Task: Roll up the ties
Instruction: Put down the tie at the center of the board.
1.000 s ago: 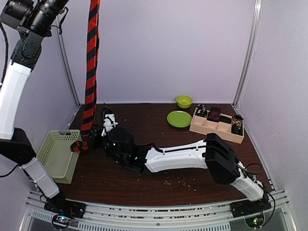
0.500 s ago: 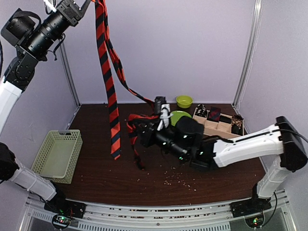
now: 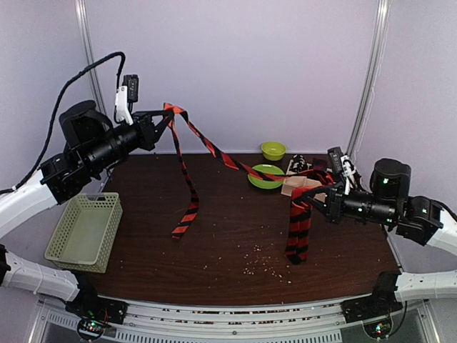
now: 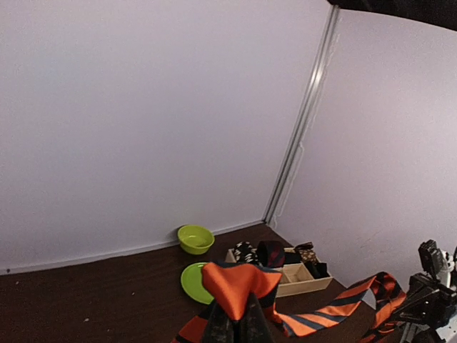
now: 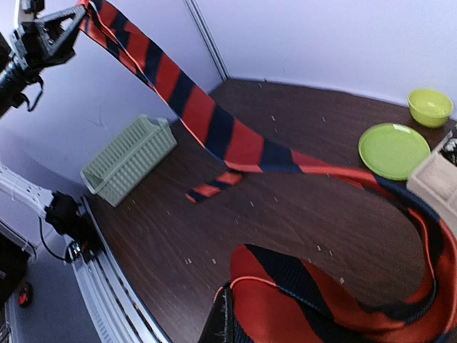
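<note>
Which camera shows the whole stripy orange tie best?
The top external view: the tie stretches from the left gripper to the right gripper, both ends hanging. The left wrist view shows the pinched fold and the stretch to the right gripper; the right wrist view shows a long stretch, cut off at the bottom edge.

We see a dark brown wooden counter (image 3: 228, 236) enclosed by plain lilac walls (image 3: 285, 64). At its left edge sits a pale green plastic mesh basket (image 3: 78, 259), rectangular, with its open side up. By the back wall stands a small round lime-green bowl (image 3: 273, 150), and just in front of it lies a flat round lime-green plate (image 3: 265, 181), close but apart. To the right of the plate sits a pale wooden tray (image 4: 307, 285) divided into compartments. Small pale crumbs (image 3: 258, 266) are scattered over the counter's near middle.
</note>
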`<state>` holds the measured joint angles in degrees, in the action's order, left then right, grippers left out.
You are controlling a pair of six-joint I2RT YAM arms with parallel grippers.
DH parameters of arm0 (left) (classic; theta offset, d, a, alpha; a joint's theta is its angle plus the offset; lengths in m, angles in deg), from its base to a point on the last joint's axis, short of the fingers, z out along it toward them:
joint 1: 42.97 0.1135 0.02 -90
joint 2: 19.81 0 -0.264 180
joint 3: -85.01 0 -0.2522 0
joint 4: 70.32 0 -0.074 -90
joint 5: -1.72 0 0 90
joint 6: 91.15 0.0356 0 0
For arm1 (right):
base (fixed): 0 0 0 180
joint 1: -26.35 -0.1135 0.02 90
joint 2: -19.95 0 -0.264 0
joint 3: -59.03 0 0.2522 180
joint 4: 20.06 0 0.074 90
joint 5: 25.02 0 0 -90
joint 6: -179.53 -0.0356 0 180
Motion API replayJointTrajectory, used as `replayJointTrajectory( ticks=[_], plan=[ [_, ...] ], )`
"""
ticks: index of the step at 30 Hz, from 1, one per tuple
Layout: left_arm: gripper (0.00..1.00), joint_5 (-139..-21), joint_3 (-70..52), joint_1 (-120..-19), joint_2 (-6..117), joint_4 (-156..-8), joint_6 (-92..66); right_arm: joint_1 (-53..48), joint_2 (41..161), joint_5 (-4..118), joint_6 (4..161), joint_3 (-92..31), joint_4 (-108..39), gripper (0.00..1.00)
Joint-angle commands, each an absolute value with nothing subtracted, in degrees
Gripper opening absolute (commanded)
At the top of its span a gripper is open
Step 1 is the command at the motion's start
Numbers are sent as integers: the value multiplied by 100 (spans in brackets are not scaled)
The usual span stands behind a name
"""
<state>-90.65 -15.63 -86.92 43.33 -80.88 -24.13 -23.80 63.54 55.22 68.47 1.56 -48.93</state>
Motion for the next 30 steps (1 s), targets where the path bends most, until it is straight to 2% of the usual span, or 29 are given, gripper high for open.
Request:
replayJointTrajectory(
  ticks=[1,5,8,12,18,19,20,24,25,28,30],
  plan=[
    [0,-11013,-2013,-8754,3633,-8540,-2835,-1942,6278,5024,7416,-120,-7487,0],
    [0,-12727,-1686,-8661,3747,-10085,-2939,-1317,7017,4434,7788,-79,-7534,0],
    [0,-13102,-1496,-8473,4002,-10736,-2947,-1241,7946,4326,8018,-295,-7263,0],
    [0,-12955,-1498,-7890,4197,-11290,-3220,-1241,9516,4543,8749,-1256,-7906,0],
    [0,-12050,-1623,-7096,4864,-11107,-2991,-1241,11408,4883,9374,-2788,-8307,0],
    [0,-11987,-1539,-7059,5084,-11177,-2946,-1241,11629,5082,9406,-3073,-8410,5],
    [0,-11914,-1450,-7022,5308,-11275,-2933,-1237,11801,5303,9378,-3309,-8531,23],
    [0,-11468,-1249,-6643,6038,-11464,-2826,-1225,11823,5501,9134,-3673,-8612,69],
    [0,-11453,-1206,-6518,6177,-11510,-2825,-1224,11654,5468,8968,-3510,-8413,73],
    [1,-11307,-1140,-6181,6433,-11497,-2705,-1206,10968,5187,8370,-2709,-7739,74],
    [9,-11260,-1018,-6078,6582,-11496,-2466,-1207,10408,4844,7803,-1957,-7179,76]
  ],
)
